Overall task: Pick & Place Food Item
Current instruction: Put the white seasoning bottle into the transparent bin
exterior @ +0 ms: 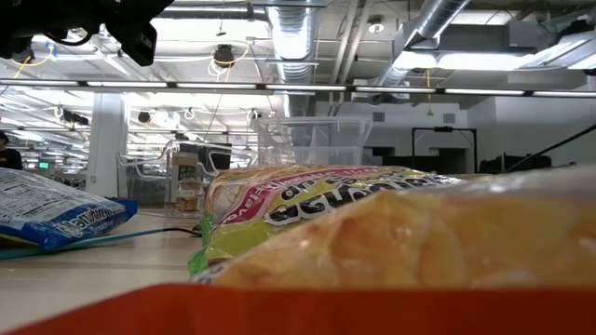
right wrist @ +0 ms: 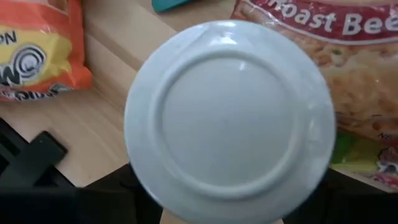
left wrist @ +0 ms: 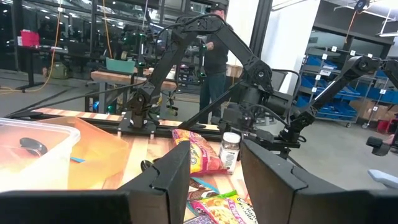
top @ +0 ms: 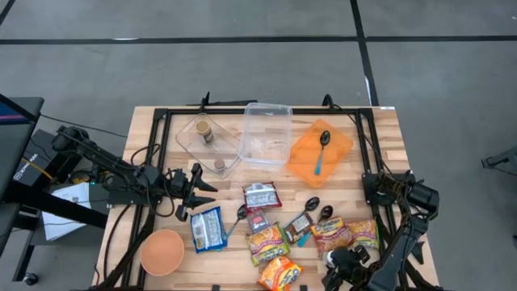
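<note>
One white-lidded jar (right wrist: pixel 230 112) upright between right hand (top: pixel 349 263) fingers.

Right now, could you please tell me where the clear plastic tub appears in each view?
High: clear plastic tub, table's far middle.
Low: centre background.
Left wrist: in view, against the orange cloth.
Right wrist: not in it.
Landmark: that cloth, also beside it from above.

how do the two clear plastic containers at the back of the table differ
The left clear container holds two small jars, both standing upright; the right clear container looks empty. The left one sits skewed to the table edge and looks shallower; the right one sits nearly square, with taller walls. Both are transparent and side by side, corners meeting.
</note>
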